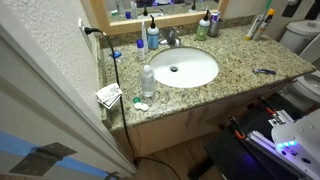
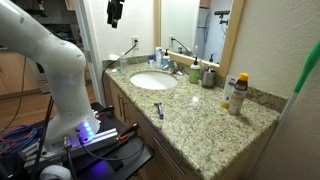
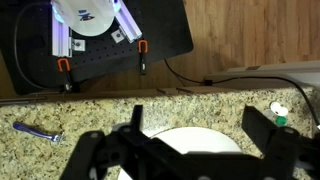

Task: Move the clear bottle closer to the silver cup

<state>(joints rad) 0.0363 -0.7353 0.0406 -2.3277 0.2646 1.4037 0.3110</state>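
Observation:
The clear bottle [image 1: 148,80] stands upright on the granite counter, just left of the white sink [image 1: 181,68]. The silver cup [image 1: 214,26] stands at the back by the mirror, next to a green bottle with a dark top [image 1: 203,28]; it also shows in an exterior view [image 2: 208,77]. My gripper [image 2: 115,12] hangs high above the sink. In the wrist view its jaws [image 3: 200,130] are spread wide and empty above the sink [image 3: 195,142]. The bottle is out of the wrist view.
A blue-and-white bottle [image 1: 153,38] and the faucet [image 1: 172,38] stand behind the sink. A blue razor [image 1: 264,71] lies near the front edge. Tall bottles [image 2: 237,93] stand at one end. Folded paper [image 1: 109,95], small caps [image 1: 140,105] and a dangling cable [image 1: 118,70] are near the clear bottle.

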